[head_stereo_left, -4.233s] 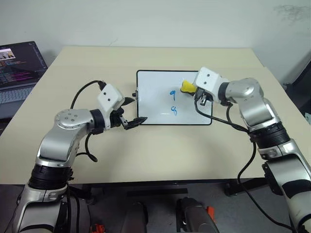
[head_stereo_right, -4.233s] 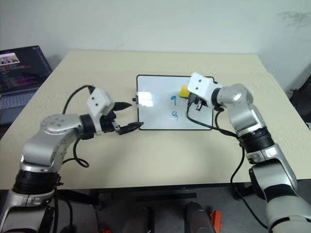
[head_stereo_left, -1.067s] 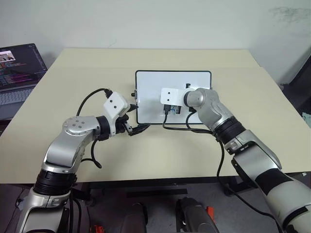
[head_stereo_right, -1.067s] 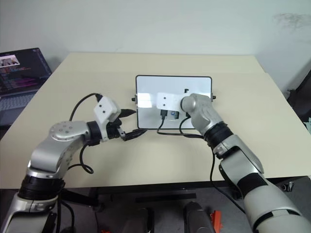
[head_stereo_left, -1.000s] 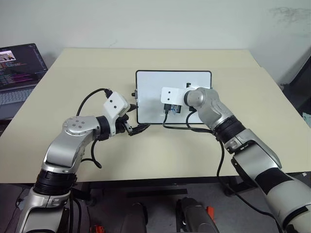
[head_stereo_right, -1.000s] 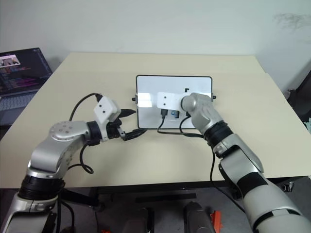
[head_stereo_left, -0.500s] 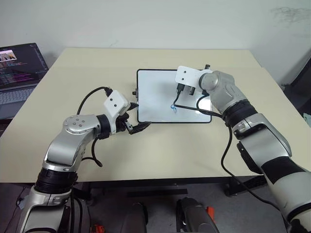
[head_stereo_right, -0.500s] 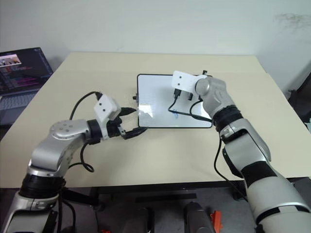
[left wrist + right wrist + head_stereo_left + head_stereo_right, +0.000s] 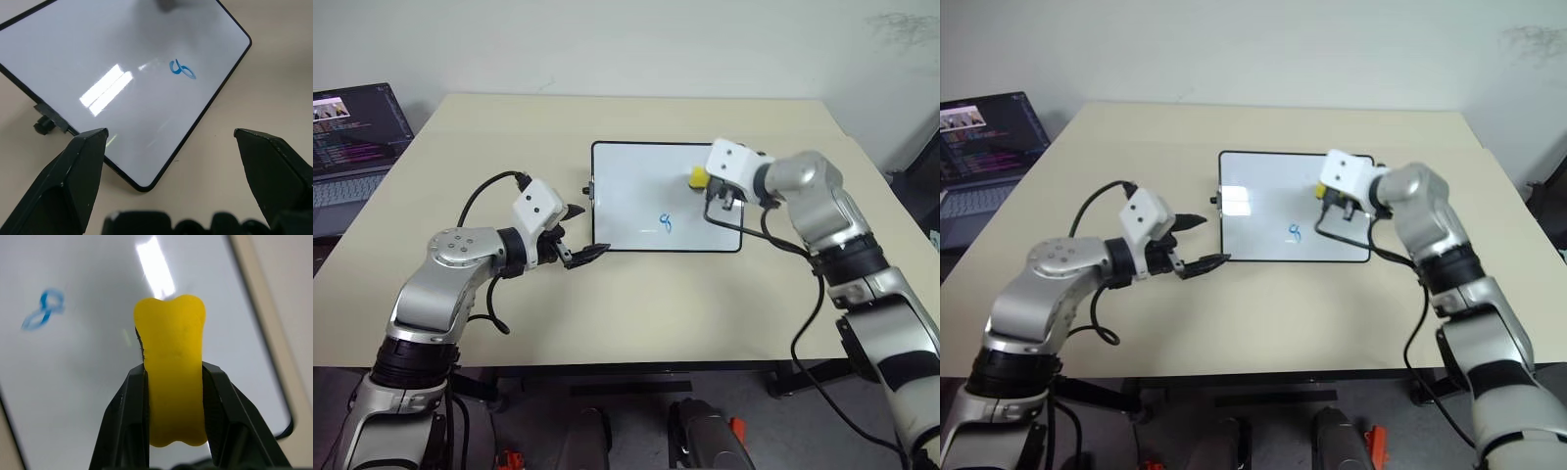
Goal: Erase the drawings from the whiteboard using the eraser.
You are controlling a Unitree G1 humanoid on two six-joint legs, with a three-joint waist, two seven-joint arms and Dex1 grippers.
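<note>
The whiteboard (image 9: pixel 631 191) lies flat in the middle of the table. One blue squiggle of the drawings (image 9: pixel 667 224) shows near its front edge, and also in the left wrist view (image 9: pixel 182 69). The yellow eraser (image 9: pixel 171 382) is squeezed between the right gripper's (image 9: pixel 703 180) fingers. That gripper is over the board's right part, behind and to the right of the squiggle. My left gripper (image 9: pixel 590 229) is open at the board's near left corner with nothing between its fingers (image 9: pixel 83 166).
An open laptop (image 9: pixel 352 127) stands at the table's far left edge. A black cable from the right wrist hangs over the board's right side (image 9: pixel 734 220). Bare beige tabletop (image 9: pixel 636 313) surrounds the board.
The right gripper has wiped the board with the eraser, leaving the blue squiggle. Of the two marks seen earlier, the upper one is gone. The left gripper has barely moved.
</note>
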